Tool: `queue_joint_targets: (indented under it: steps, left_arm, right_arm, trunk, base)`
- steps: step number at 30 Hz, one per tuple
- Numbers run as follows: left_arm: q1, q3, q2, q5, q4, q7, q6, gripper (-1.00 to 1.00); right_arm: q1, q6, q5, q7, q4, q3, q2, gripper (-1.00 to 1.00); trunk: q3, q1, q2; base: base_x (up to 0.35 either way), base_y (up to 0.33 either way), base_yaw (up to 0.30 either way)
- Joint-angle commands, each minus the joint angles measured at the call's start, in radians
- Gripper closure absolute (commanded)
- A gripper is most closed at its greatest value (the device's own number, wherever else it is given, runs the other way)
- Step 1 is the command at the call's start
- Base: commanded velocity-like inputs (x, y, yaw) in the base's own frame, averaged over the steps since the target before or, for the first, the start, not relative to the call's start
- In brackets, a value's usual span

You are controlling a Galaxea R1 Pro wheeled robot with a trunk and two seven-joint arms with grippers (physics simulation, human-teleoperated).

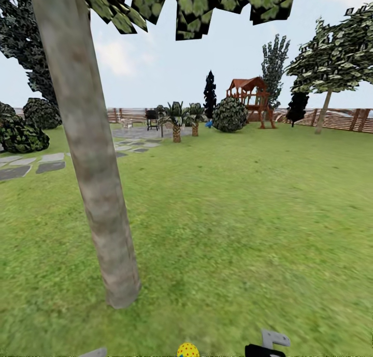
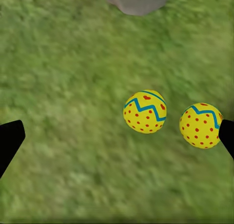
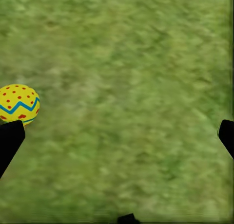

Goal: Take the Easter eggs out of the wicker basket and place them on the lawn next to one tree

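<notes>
- the tree (image 1: 88,155) stands close in front, its thick pale trunk leaning and meeting the lawn (image 1: 248,217) at the lower left of the head view.
- at the very bottom edge of that view a yellow egg with red dots (image 1: 188,350) lies on the grass, a little to the right of the trunk's foot.
- just right of that egg, a dark and grey piece of the right arm's claw (image 1: 267,345) pokes into the frame; from here i cannot tell how its fingers stand.
- in the left wrist view two eggs lie on the grass, near each other but apart: one egg with a blue zigzag band (image 2: 145,112) and a second egg (image 2: 201,125) with the same band, right beside a black fingertip (image 2: 227,136).
- the left claw (image 2: 117,139) is spread wide, nothing between its fingers; the grey foot of the trunk (image 2: 138,0) shows just beyond the eggs.
- in the right wrist view the right claw (image 3: 117,139) is also spread, holding nothing, with an egg on the grass (image 3: 18,104) just beside one black fingertip (image 3: 9,141).
- i see no container holding any egg; each one lies on bare grass.
- far back there are a red playset (image 1: 252,99), a slatted fence (image 1: 336,120), short palms (image 1: 177,120) and grey stepping stones (image 1: 31,164).
</notes>
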Motion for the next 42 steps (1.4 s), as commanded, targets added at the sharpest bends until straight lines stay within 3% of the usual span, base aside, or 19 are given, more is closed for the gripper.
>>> queue_joint_targets:
  steps: [1,17,26,42]
  left_arm:
    - [0.000,-0.006,0.000,0.007,0.000,0.003,-0.003,-1.00]
    - [0.027,-0.006,0.002,0.007,0.001,0.003,-0.003,-1.00]
    - [0.063,-0.006,0.003,0.008,0.001,0.003,-0.004,-1.00]
    - [0.087,-0.006,0.003,0.008,0.042,0.003,-0.004,-1.00]
  right_arm:
    - [-0.001,0.003,-0.007,-0.009,0.001,0.007,-0.002,-1.00]
    - [-0.001,0.001,-0.013,-0.004,0.069,0.008,-0.004,-1.00]
    - [0.000,-0.141,-0.017,-0.003,0.191,0.010,-0.002,-1.00]
    - [0.000,-0.179,-0.017,-0.003,0.307,0.010,0.001,-1.00]
  trunk:
    - [0.000,-0.004,0.006]
    - [0.024,-0.065,0.118]
    - [0.043,-0.100,0.181]
    - [0.092,-0.161,0.293]
  base:
    - [0.000,0.000,0.000]
    - [0.000,0.000,0.000]
    - [0.000,0.000,0.000]
    - [0.000,0.000,0.000]
